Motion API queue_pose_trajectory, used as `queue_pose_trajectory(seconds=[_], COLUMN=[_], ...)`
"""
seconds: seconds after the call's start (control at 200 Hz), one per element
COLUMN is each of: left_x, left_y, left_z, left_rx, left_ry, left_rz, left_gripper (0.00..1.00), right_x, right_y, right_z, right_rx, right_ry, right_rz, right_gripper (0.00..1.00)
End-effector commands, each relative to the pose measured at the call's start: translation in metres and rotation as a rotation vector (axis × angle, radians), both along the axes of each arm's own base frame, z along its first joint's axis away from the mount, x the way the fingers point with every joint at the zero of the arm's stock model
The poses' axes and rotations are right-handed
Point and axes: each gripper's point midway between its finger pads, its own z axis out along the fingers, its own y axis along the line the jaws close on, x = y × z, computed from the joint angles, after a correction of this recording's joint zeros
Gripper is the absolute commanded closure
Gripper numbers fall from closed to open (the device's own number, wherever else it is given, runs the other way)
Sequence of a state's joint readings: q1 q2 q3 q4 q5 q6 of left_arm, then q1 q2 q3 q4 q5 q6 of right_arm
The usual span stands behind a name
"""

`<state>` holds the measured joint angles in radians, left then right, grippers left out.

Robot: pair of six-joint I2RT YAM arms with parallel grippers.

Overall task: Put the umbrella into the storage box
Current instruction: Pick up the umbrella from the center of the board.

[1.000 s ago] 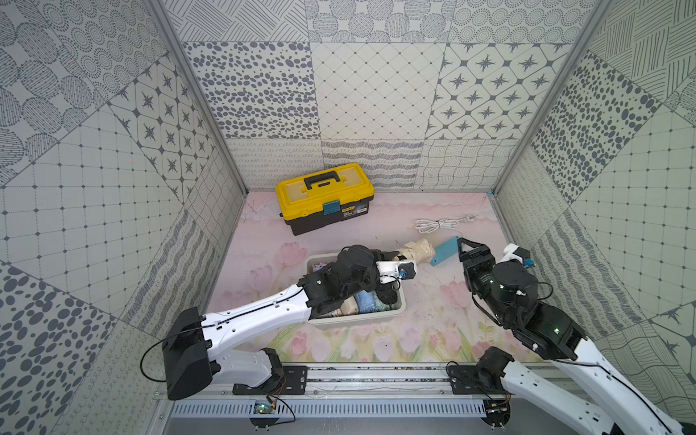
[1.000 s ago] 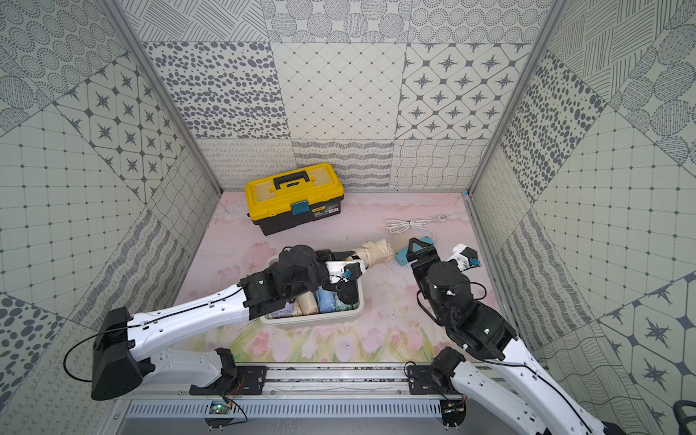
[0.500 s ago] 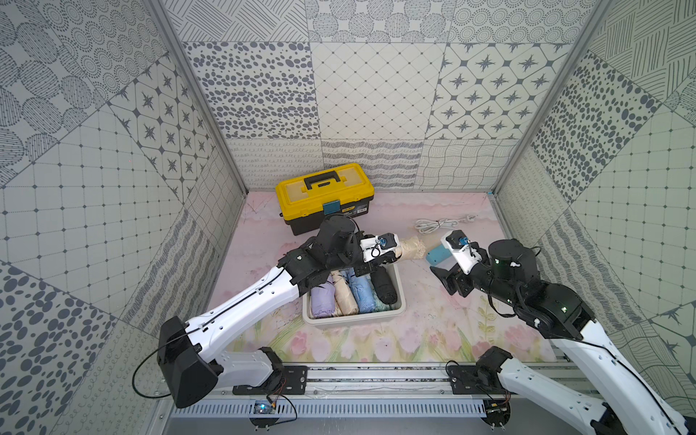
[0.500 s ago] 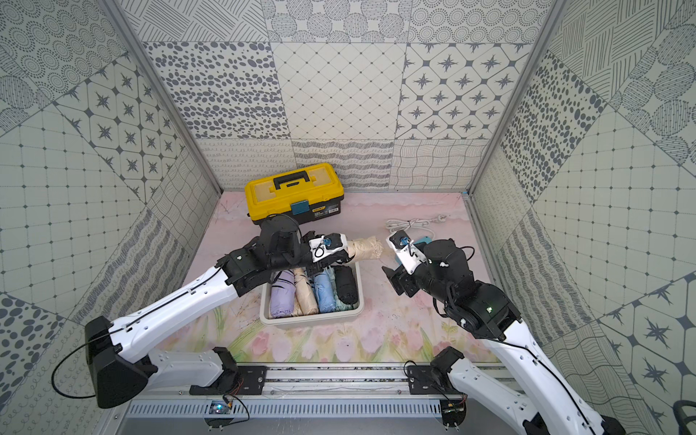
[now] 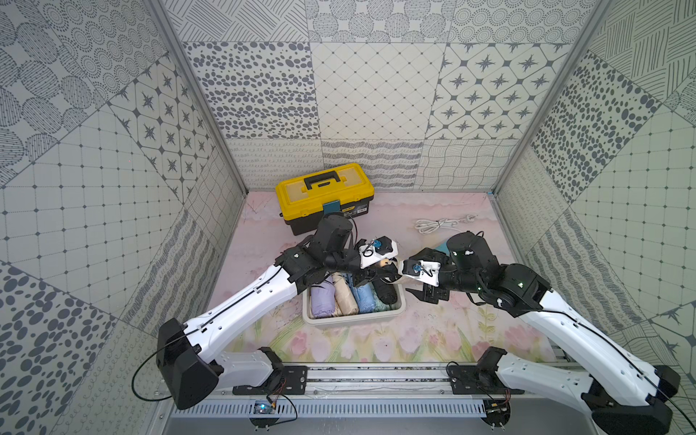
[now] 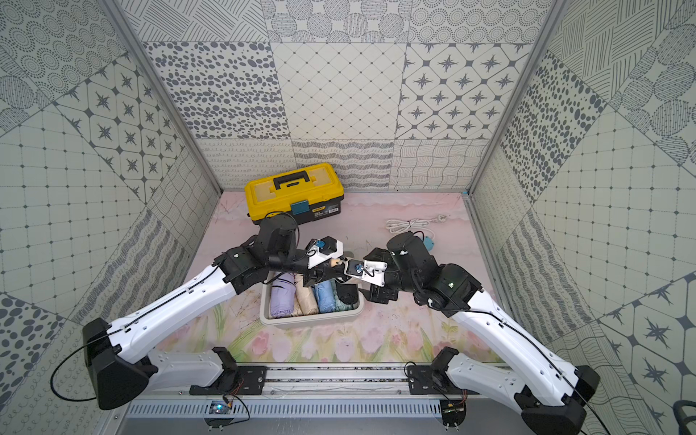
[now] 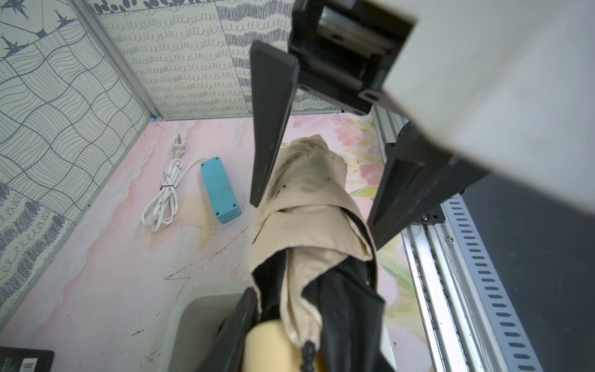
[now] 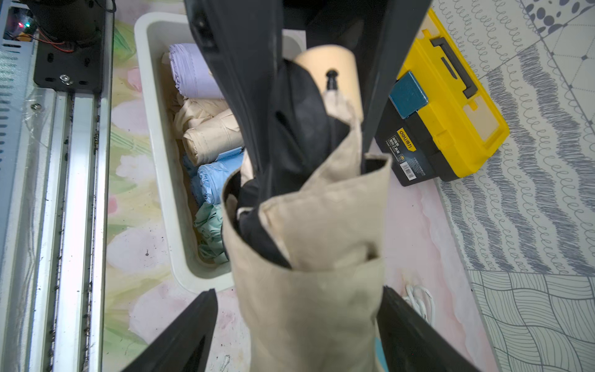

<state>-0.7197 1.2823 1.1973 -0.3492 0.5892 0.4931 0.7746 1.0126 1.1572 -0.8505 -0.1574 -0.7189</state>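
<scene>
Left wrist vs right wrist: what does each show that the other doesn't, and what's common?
Left wrist only: the teal rectangular power strip in full, with its white plug.

Right wrist only: the lilac, beige, blue and mint rolled fabric bundles inside the white rectangular plastic storage box, and the lid and handle of the yellow-and-black plastic toolbox.

Both: the beige folded fabric umbrella, with the left hand shut on its handle end and the right hand open around its other end, plus part of the box.
</scene>
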Motion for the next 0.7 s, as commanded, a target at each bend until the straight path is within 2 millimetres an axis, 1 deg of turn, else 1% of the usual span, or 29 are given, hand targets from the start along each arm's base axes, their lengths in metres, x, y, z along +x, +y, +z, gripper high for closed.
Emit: queue_pose_trajectory(seconds=[0.0, 0.1, 0.255, 0.43, 0.52, 0.555, 0.58, 0.66, 0.695], left_x=[-0.029, -0.029, -0.03, -0.032, -0.031, -0.031, -0.03, -0.032, -0.034], left_y=[-0.007, -0.005, -0.003, 0.002, 0.005, 0.006, 0.007, 0.009, 0.01], left_z=[0.029, 0.028, 0.03, 0.033, 0.034, 0.036, 0.036, 0.04, 0.041], left_rx=[-0.118, -0.116, -0.117, -0.125, -0.128, -0.13, -0.133, -0.143, -0.144], left_ry=[0.033, 0.031, 0.02, 0.002, -0.016, -0.024, -0.026, -0.027, -0.028], left_rz=[-0.162, -0.156, -0.145, -0.129, -0.112, -0.103, -0.093, -0.087, -0.086], left_gripper=[1.0, 1.0, 1.0, 1.0, 0.99, 0.94, 0.88, 0.61, 0.46], right_x=[0.007, 0.007, 0.004, -0.001, -0.002, -0.003, -0.003, -0.003, -0.002], right_y=[0.013, 0.017, 0.02, 0.025, 0.028, 0.029, 0.029, 0.032, 0.033], right_z=[0.014, 0.012, 0.007, 0.004, 0.005, 0.005, 0.006, 0.008, 0.008], right_rx=[0.037, 0.039, 0.048, 0.083, 0.112, 0.123, 0.131, 0.157, 0.168], right_ry=[-0.071, -0.065, -0.036, 0.012, 0.028, 0.035, 0.038, 0.049, 0.054], right_rz=[0.043, 0.059, 0.075, 0.078, 0.075, 0.074, 0.073, 0.067, 0.063], right_gripper=[0.2, 0.25, 0.37, 0.57, 0.63, 0.65, 0.65, 0.68, 0.69])
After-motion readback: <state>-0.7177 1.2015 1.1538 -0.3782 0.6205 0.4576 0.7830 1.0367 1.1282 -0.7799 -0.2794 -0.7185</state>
